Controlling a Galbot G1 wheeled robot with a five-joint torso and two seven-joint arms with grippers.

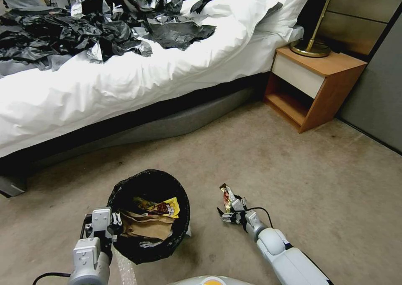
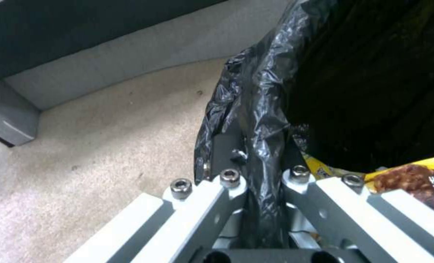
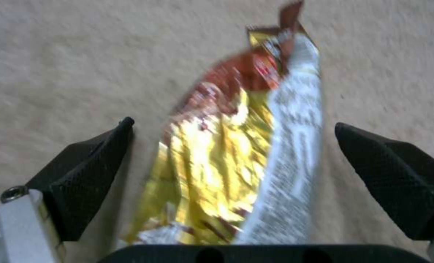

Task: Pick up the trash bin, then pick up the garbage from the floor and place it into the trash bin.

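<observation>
- Right tool: black textured fingers spread apart, with a snack wrapper standing between them; neither pad is seen pressing on the foil. In the head view the wrapper rises above the tool, just to the right of the trash bin.
- Wrapper: crinkled gold foil, a red-brown printed upper part, a white strip of print down one side, and a twisted brown top end.
- Left tool: clamped on the near-left rim of the trash bin; in the left wrist view its grey fingers close on a fold of the black liner at the rim.
- Trash bin: round, wrapped in the crinkled black bag; it holds a crumpled brown paper bag and a yellow snack packet printed with a brown picture, both lying near the top.
- Open room: bare beige carpet spreads right of the bin and beyond it, unobstructed up to the bed base and the nightstand.
- Edges: the grey bed base runs across behind the bin, under a white duvet strewn with black shredded plastic; a wooden nightstand carrying a brass lamp base stands far right of the bin against the grey wall.
</observation>
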